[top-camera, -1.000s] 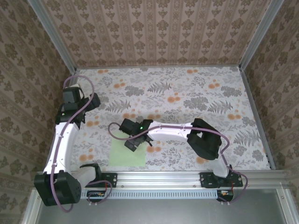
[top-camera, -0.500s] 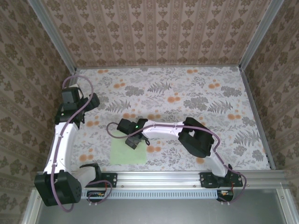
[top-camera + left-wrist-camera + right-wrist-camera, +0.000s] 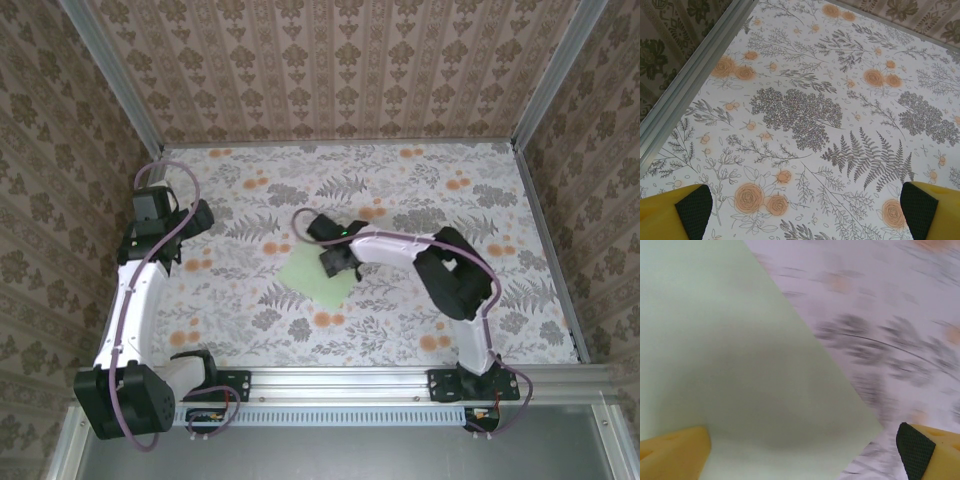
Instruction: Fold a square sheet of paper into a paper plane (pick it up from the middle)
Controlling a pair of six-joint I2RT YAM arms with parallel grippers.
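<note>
**Right gripper [image 3: 337, 263] over the square sheet of paper [image 3: 312, 281] at mid-table; left gripper [image 3: 197, 218] at the far left.**

In the top view the square sheet of paper lies flat and unfolded on the floral table [image 3: 480, 300], turned corner-on like a diamond, slightly left of centre; the right arm [image 3: 400, 245] reaches in from the near right, with the right gripper above the sheet's far-right part. In the right wrist view its fingers [image 3: 675, 450] are spread wide; one overlaps the sheet, the other stands just beside a corner of it over bare cloth; nothing is clamped between them. Whether either fingertip touches the paper cannot be told, and the cloth there is blurred. In the left wrist view the left gripper's pads [image 3: 694, 210] stand wide apart above the floral pattern, holding nothing; this gripper is well apart from the sheet.
</note>
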